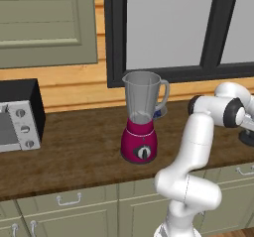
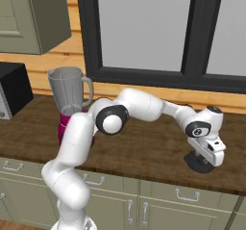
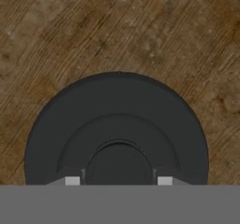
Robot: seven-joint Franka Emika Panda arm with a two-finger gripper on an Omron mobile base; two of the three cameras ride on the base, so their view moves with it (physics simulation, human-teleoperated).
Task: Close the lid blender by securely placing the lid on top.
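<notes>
The blender (image 1: 141, 119) stands open-topped on the counter (image 1: 74, 151), well apart from the lid (image 2: 200, 162), which lies flat at the counter's right. The gripper (image 2: 210, 158) sits just above it, fingers spread beside the central knob (image 3: 119, 164). The lid is likely light and rigid; grasp the knob.

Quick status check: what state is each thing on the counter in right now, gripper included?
Magenta-based blender with clear jar: upright, jar top open, no lid.
Round flat black lid: lying flat on the wooden counter, away from the blender.
Gripper: lowered directly over the lid; open.
Silver-and-black toaster oven: door closed.
</notes>
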